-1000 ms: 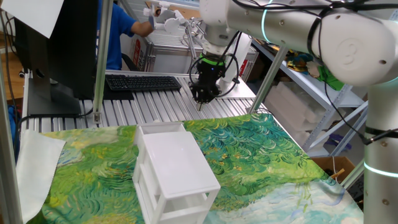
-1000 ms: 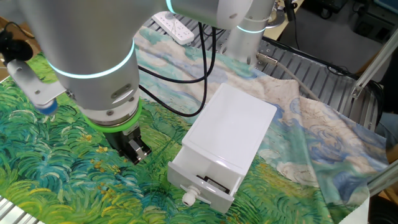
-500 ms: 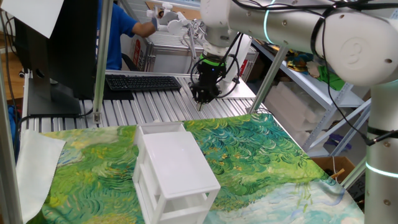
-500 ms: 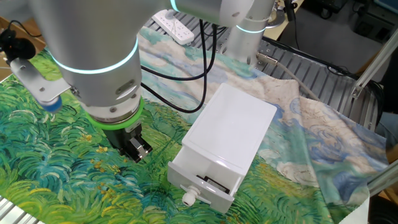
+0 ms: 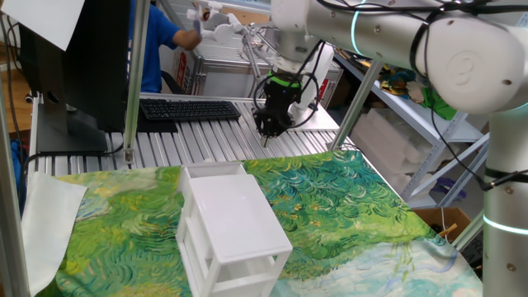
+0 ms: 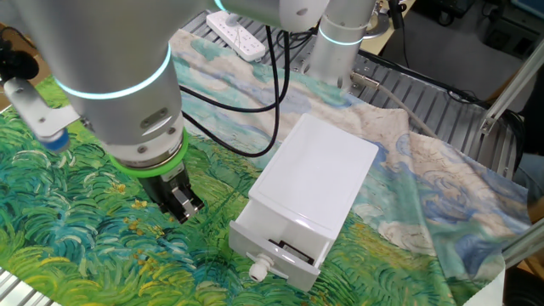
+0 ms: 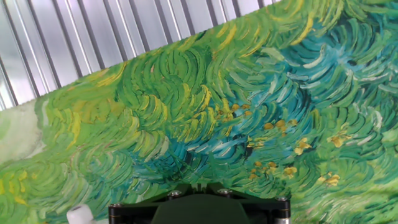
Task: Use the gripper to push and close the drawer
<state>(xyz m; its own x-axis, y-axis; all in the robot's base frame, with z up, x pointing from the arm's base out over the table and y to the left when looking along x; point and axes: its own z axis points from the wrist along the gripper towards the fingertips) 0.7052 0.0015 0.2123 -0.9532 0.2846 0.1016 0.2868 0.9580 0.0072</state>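
Green swirl-painted cloth [image 5: 346,206] over ribbed metal table [image 5: 206,136], keyboard [image 5: 190,109] behind, tool [image 6: 181,204] grip state unclear

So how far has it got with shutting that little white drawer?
Nothing looks done yet: the white plastic drawer with its round knob sticks out of the small white cabinet. The black two-fingered gripper with the green collar hangs above the green painted cloth, beside the drawer and not touching it. Lining up and pushing it in remain.
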